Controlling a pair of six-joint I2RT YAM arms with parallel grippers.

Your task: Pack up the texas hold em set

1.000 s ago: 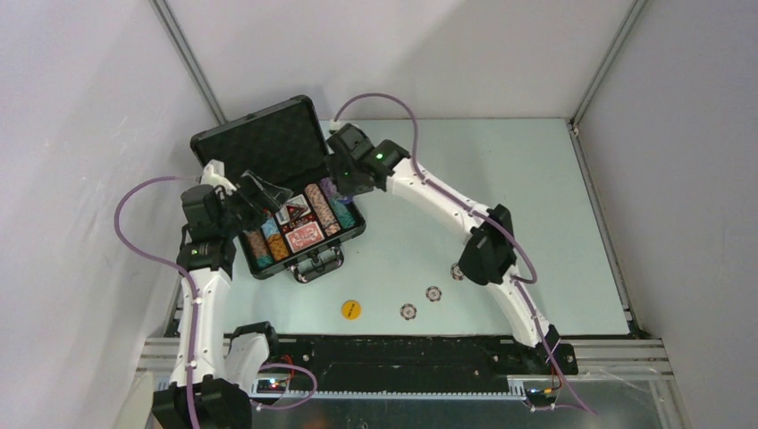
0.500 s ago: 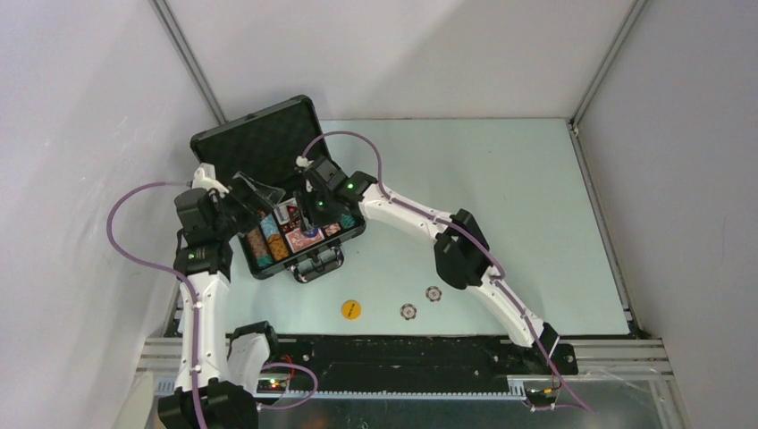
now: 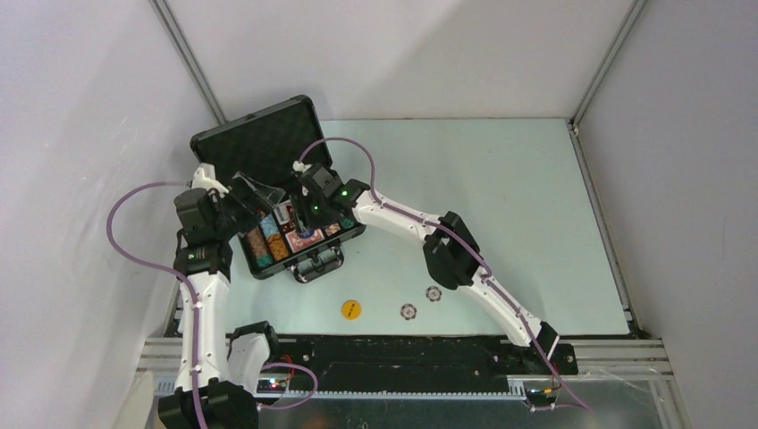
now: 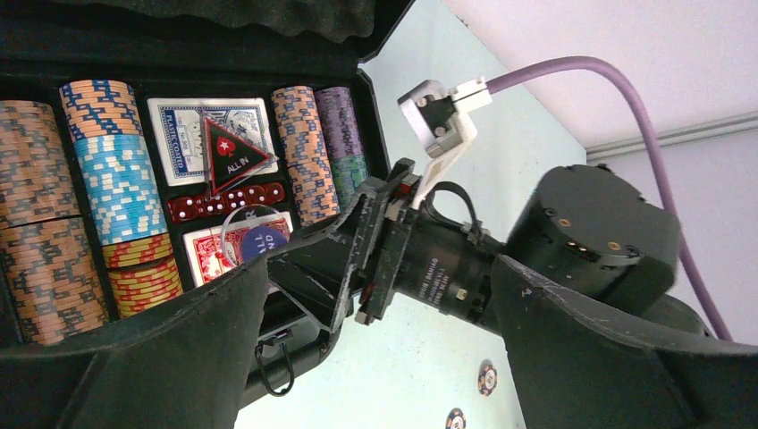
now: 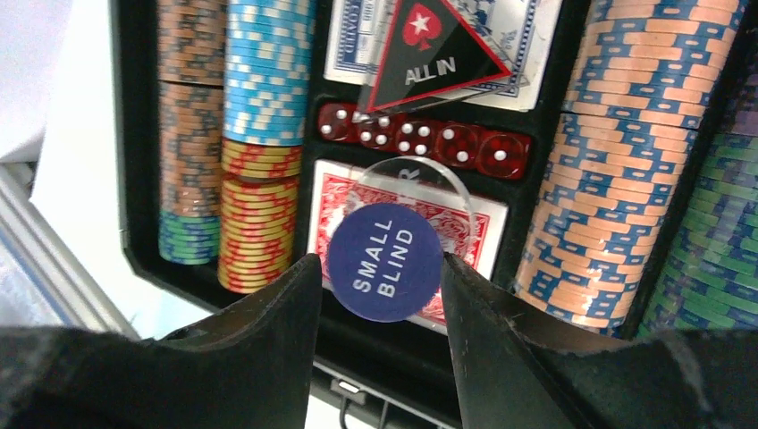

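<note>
The black case (image 3: 259, 143) of the texas hold em set lies open at the table's left, with chip stacks (image 5: 617, 161), a blue deck (image 4: 183, 134), a red deck (image 5: 465, 223), red dice (image 5: 420, 138) and a black ALL IN triangle (image 5: 429, 54) inside. My right gripper (image 5: 380, 268) hangs over the red deck with a blue SMALL BLIND disc (image 5: 384, 262) between its fingers. The disc lies on a clear disc (image 5: 407, 183), with a thin gap at the left finger. My left gripper (image 3: 255, 192) stands open and empty over the case's left side.
On the table in front of the case lie a yellow disc (image 3: 350, 309) and two loose striped chips (image 3: 408, 311) (image 3: 433, 293). The case's handle and latch (image 3: 313, 264) face the arms. White walls close in on the left and back.
The right arm swung from the case's right end to over the red deck and came lower, its jaws widening slightly around the blue disc. The left gripper barely moved.
</note>
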